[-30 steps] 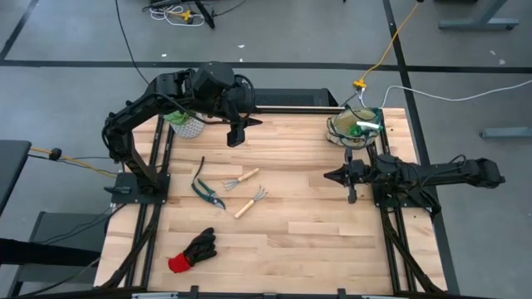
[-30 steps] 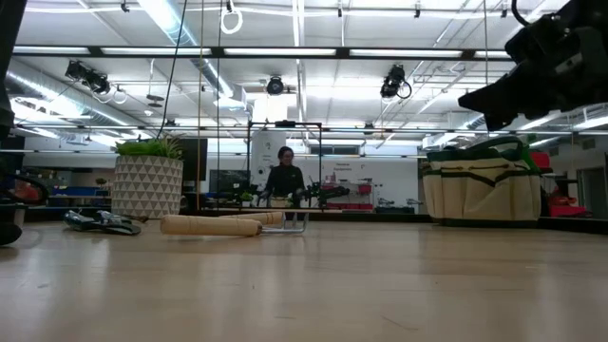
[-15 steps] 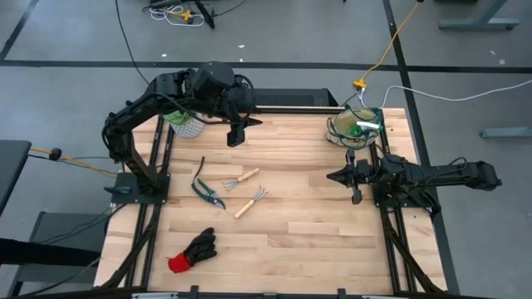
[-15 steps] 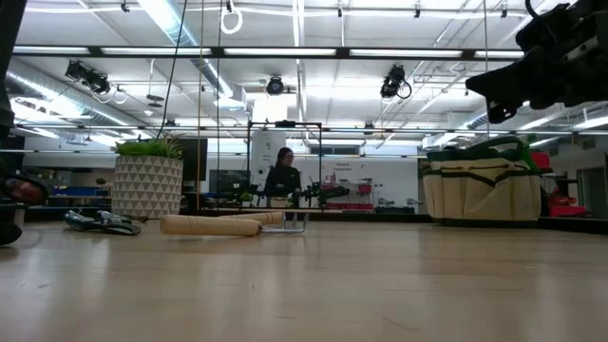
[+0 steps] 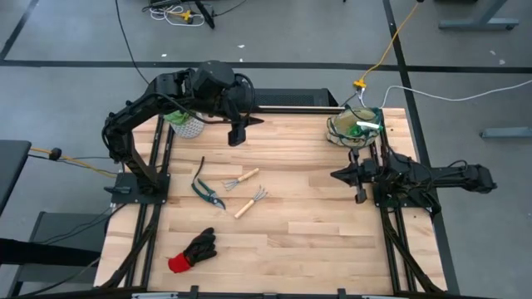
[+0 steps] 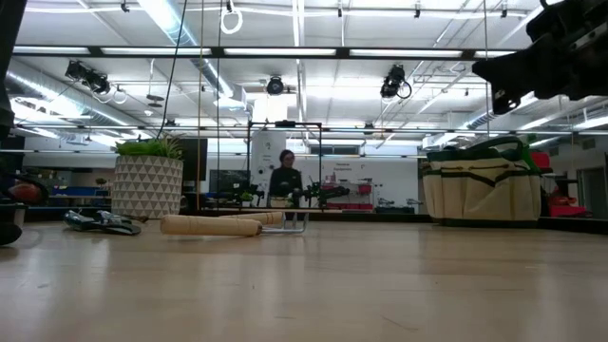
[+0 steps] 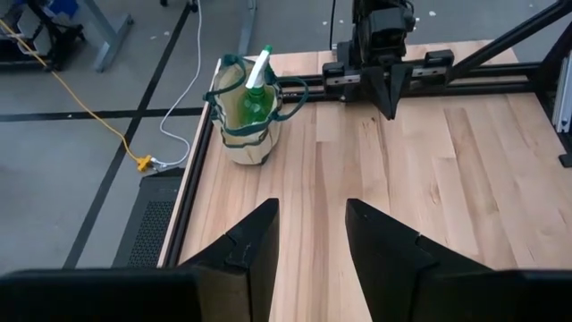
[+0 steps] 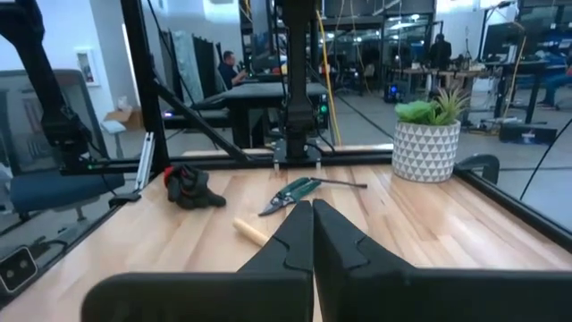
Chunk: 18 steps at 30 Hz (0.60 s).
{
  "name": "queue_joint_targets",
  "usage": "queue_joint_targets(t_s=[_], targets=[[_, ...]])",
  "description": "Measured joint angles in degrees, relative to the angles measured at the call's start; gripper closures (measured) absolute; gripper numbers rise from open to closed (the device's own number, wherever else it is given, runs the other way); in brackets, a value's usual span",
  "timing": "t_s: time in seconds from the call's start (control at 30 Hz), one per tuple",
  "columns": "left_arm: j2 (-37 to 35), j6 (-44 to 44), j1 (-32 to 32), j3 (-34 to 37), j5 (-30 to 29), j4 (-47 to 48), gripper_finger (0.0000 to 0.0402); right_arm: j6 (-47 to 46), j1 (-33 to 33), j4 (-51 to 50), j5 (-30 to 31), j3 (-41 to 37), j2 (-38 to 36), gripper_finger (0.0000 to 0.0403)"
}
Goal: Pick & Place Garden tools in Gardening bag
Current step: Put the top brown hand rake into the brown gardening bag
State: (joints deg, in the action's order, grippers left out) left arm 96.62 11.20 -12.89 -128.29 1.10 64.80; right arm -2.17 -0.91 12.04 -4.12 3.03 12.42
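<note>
The beige gardening bag (image 5: 353, 126) with green trim stands at the table's far right, with the green spray bottle (image 7: 255, 85) upright inside it. It also shows in the low view (image 6: 480, 188). The pruning shears (image 5: 206, 189), fork (image 5: 242, 178), rake (image 5: 249, 202) and black glove with red cuff (image 5: 193, 251) lie flat on the table's left half. My left gripper (image 5: 258, 121) hovers open and empty above the far left, pointing right. My right gripper (image 5: 334, 175) hovers shut and empty near the bag, pointing left.
A leafy plant in a white patterned pot (image 5: 184, 124) stands at the far left corner, beside my left arm. Bare wood (image 5: 307, 232) lies between the tools and the right arm. A person (image 6: 285, 179) sits in the room beyond the table.
My right gripper has drawn back a little toward the table's right edge, staying shut and empty. The tools and the bag have stayed where they were.
</note>
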Motion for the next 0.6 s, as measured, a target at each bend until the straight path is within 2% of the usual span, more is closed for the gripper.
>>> queue_joint_targets(t_s=[0.27, 0.43, 0.6], targets=[[0.0, -0.04, 0.01, 0.0, 0.0, -0.71, 0.0262, -0.18, -0.02, -0.51, -3.0, 0.0, -3.44, 0.0403], [0.0, -0.07, 0.0, 0.0, 0.0, -0.69, 0.0262, 0.07, -0.02, -2.78, -2.23, 0.0, -4.61, 0.0403], [0.0, -0.07, 0.01, 0.0, 0.0, -0.69, 0.0262, 0.7, -0.02, 1.16, -2.62, -2.24, -4.6, 0.0403]])
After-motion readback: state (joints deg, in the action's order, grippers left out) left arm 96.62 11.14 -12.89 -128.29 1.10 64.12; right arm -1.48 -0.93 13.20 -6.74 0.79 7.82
